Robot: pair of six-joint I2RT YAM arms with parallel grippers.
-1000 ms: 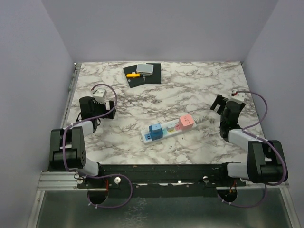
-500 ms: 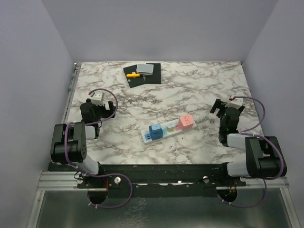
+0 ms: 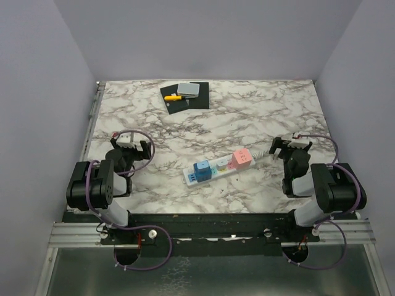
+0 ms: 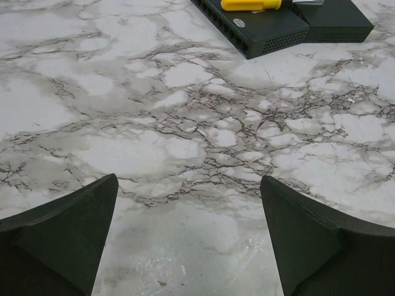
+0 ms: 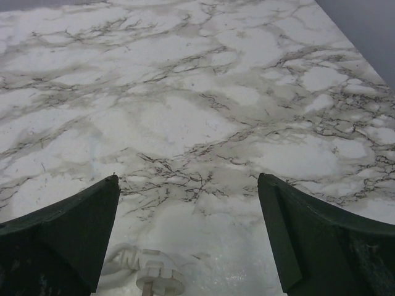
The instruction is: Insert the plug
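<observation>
A white power strip (image 3: 217, 168) lies slantwise in the middle of the marble table (image 3: 247, 117). A blue plug (image 3: 200, 171) and a pink plug (image 3: 242, 158) sit on top of it. A white ribbed cable end with a round plug (image 5: 157, 279) shows at the strip's right end, low between the right fingers. My right gripper (image 3: 290, 145) hangs open just right of that end and holds nothing (image 5: 188, 177). My left gripper (image 3: 131, 149) is open over bare marble at the left, well away from the strip (image 4: 188, 179).
A black box (image 3: 185, 97) with a yellow screwdriver (image 3: 174, 97) and a grey block (image 3: 189, 90) on it sits at the back of the table. The same black box (image 4: 271, 24) appears far ahead in the left wrist view. Purple walls enclose the table.
Both arms have moved only a little and still hang over the table. Both grippers stayed open and empty. The strip and plugs have not moved.
</observation>
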